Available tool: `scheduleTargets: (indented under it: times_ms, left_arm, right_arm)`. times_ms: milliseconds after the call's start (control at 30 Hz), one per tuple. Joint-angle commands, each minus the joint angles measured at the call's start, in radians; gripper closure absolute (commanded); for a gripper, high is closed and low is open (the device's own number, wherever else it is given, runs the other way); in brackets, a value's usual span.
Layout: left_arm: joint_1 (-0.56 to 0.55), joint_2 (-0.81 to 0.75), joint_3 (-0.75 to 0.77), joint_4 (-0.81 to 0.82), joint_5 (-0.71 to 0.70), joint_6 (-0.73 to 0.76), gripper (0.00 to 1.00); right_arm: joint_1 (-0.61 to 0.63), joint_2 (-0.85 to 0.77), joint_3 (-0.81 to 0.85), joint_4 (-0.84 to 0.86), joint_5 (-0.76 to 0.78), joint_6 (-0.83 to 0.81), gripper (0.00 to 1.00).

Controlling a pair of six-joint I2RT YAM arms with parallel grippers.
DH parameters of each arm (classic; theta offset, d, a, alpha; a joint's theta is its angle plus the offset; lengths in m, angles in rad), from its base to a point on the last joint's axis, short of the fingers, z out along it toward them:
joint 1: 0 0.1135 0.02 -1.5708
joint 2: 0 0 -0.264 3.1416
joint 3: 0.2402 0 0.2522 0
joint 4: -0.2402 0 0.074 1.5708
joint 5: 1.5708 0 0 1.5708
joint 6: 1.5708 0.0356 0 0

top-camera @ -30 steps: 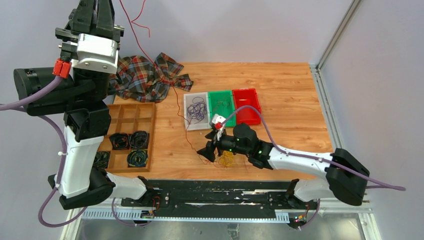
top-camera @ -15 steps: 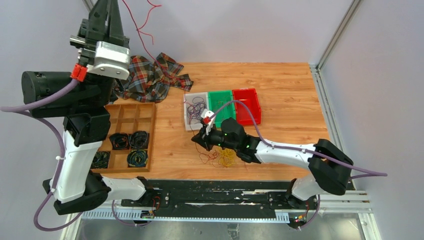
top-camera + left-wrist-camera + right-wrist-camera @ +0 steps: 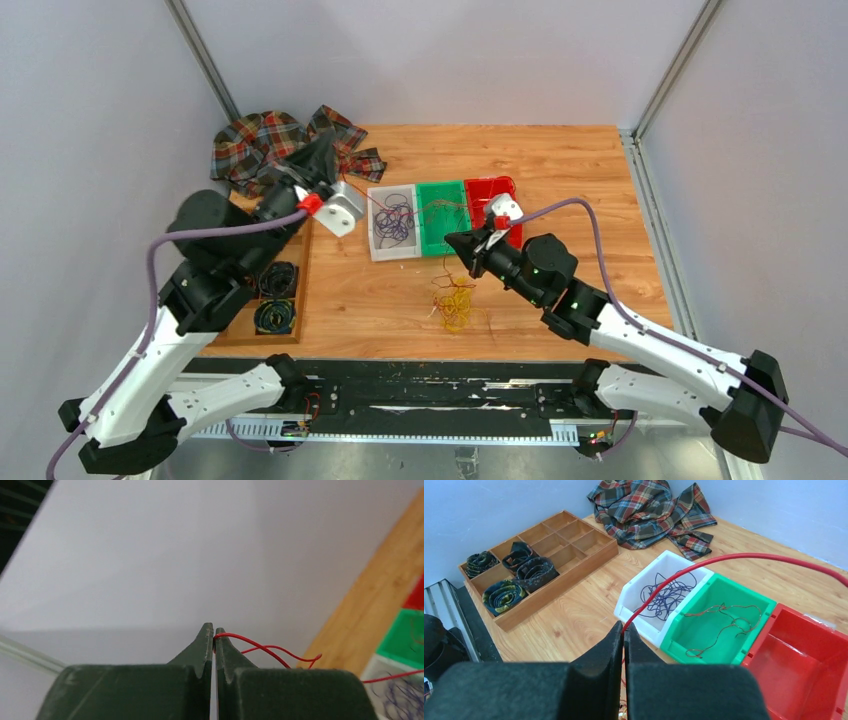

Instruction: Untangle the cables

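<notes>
Both arms hold one red cable (image 3: 744, 556) above the wooden desk (image 3: 580, 180). The right pincer (image 3: 624, 630) is clenched on it. From the closed fingertips the strand arcs up and to the right over the white bin (image 3: 642, 628) and the green bin (image 3: 704, 656), then leaves the wrist view at its right edge. The left pincer (image 3: 215, 631) is also closed, nipping the red cable at its very tips. Two thin loops trail from there toward the bins.

From above, the left pincer hangs over the plaid cloth (image 3: 255, 145) at the desk's far left. The right pincer sits at the near edge of the green bin.

Purple cables (image 3: 667, 597) lie coiled in the white bin. A dark red-brown cable (image 3: 724, 617) lies in the green one. The red bin (image 3: 804, 665) stands just beside it.

A loose tangle of yellow-orange and red cables (image 3: 453, 302) rests on the desk. It lies just nearer the arm bases than the right pincer and well apart from the left.

Dark rolled-up cloths (image 3: 531, 570) sit in the wooden tray (image 3: 569, 575).
</notes>
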Motion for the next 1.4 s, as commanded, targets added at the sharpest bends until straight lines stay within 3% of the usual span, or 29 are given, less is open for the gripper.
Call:
scheduleTargets:
  times_ms: [0, 133, 233, 367, 433, 633, 933, 1167, 1233, 1367]
  left_arm:
    - [-0.006, -0.057, -0.115, -0.182, 0.035, -0.087, 0.98]
    - [-0.006, -0.074, -0.188, -0.395, 0.165, -0.156, 0.84]
    - [-0.006, -0.080, -0.245, -0.474, 0.270, -0.181, 0.80]
    - [-0.006, -0.051, -0.244, -0.583, 0.427, -0.228, 0.51]
    - [-0.006, -0.019, -0.228, -0.655, 0.527, -0.255, 0.42]
    - [-0.006, 0.055, -0.222, -0.638, 0.729, -0.435, 0.24]
    - [-0.006, 0.047, -0.289, -0.292, 0.634, -0.878, 0.13]
    - [-0.006, 0.015, -0.395, -0.141, 0.539, -0.839, 0.09]
    - [-0.006, 0.017, -0.399, -0.155, 0.566, -0.806, 0.09]
    - [-0.006, 0.010, -0.428, -0.128, 0.667, -0.933, 0.11]
  right_arm:
    - [-0.018, -0.051, 0.002, -0.101, 0.037, -0.040, 0.99]
    - [-0.018, -0.049, 0.030, -0.126, -0.016, -0.028, 0.99]
    - [-0.018, -0.027, 0.047, -0.128, -0.066, -0.014, 0.99]
    - [-0.018, 0.016, 0.084, -0.144, -0.124, 0.002, 0.99]
    - [-0.018, 0.047, 0.108, -0.154, -0.157, 0.013, 0.99]
    - [-0.018, 0.125, 0.193, -0.202, -0.218, 0.042, 0.99]
    - [-0.018, 0.210, 0.299, -0.283, -0.191, 0.049, 0.99]
    - [-0.005, 0.247, 0.349, -0.350, -0.155, 0.071, 0.99]
    - [0.012, 0.260, 0.370, -0.385, -0.079, 0.071, 0.99]
    - [0.063, 0.295, 0.415, -0.449, 0.169, 0.059, 0.99]
